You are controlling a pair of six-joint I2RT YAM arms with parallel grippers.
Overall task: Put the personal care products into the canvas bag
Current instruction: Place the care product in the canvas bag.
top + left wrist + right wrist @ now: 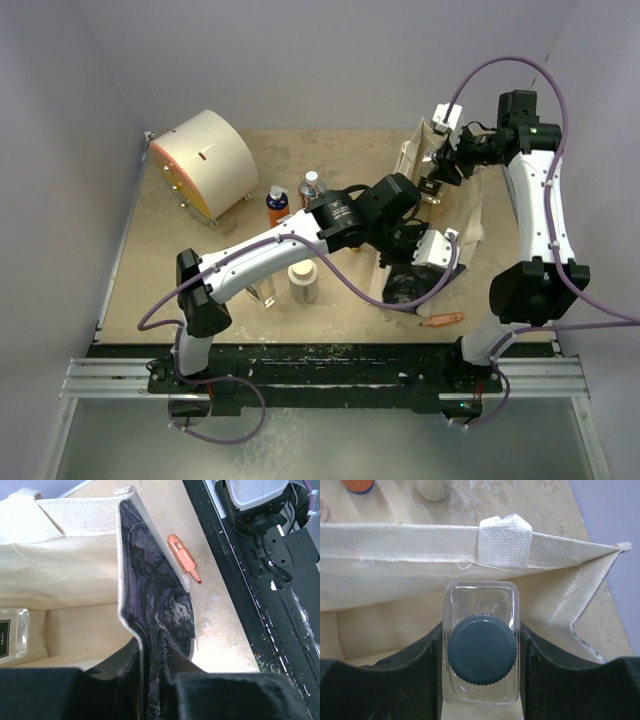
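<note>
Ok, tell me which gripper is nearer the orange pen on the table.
Left. The left gripper pinches the canvas bag's near printed wall, close to the orange pen; the right gripper holds a clear bottle over the bag's far end.

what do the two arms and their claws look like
The left arm and right arm have white links with chunky black joints. A purple cable loops along each. The left claw and right claw are black, with two broad fingers each.
</note>
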